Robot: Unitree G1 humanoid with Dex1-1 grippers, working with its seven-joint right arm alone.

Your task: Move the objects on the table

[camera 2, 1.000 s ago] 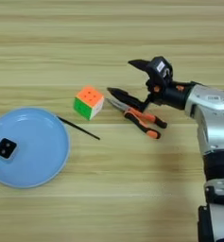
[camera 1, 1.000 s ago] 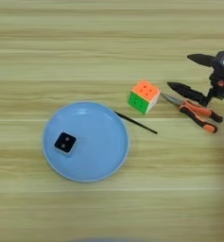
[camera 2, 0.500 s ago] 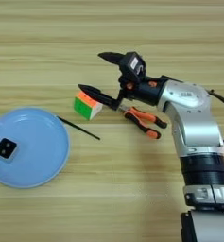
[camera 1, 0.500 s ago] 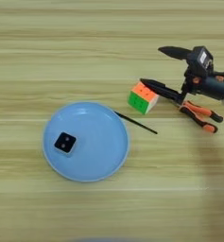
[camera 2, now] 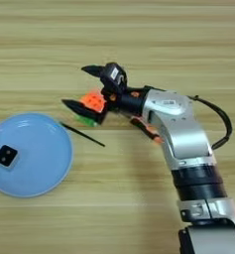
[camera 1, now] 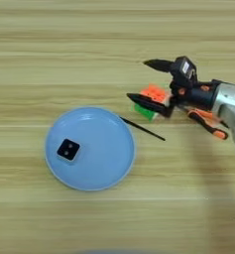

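1 cube (camera 1: 153, 100) | 1 pliers (camera 1: 208, 124) | 1 black block (camera 1: 68, 149) | 1 plate (camera 1: 111, 166) | 1 stick (camera 1: 143, 129)

Light wooden table (camera 1: 89, 30), horizontal plank grain, fills view.

Two head-mounted stereo eyes look down, sharing the table (camera 1: 89, 39).

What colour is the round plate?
The plate is light blue, clearest in the left eye view.
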